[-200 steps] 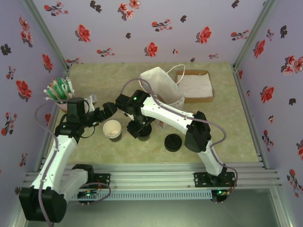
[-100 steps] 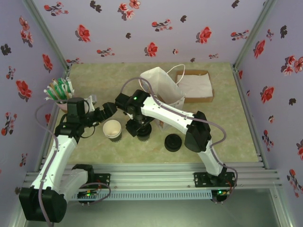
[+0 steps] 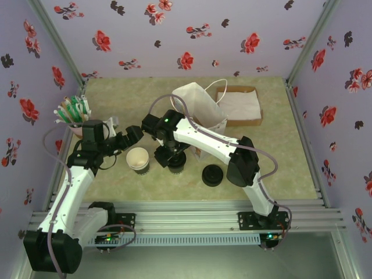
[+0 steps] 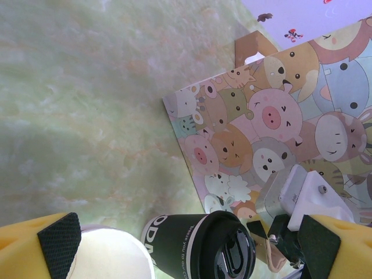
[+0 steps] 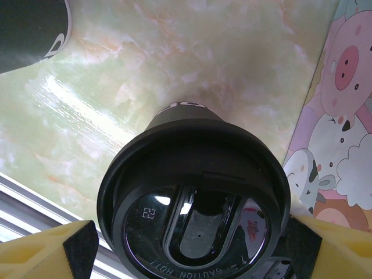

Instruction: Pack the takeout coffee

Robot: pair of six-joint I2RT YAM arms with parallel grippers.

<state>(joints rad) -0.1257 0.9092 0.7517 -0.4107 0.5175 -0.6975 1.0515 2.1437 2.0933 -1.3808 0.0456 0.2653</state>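
Room: coffee (image 5: 195,197) stands on the table (image 3: 116,99) between the open cup (image 3: 138,157) and the bag (image 3: 197,102). The bag wall is just beside it, with bare table in front.
Axis: upright, top up.
Right gripper (image 5: 192,244): I see the pads (image 5: 81,247) flanking its rim. I cannot tell whether they grip.
Left gripper (image 3: 124,136): jaws wide, holding nothing.

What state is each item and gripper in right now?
takeout coffee: upright, lid on
lidless cup: upright, open top
paper bag: standing, mouth open
loose black lids: lying apart from both cups
left gripper: open, empty
right gripper: pads flanking the takeout coffee lid; grip unclear
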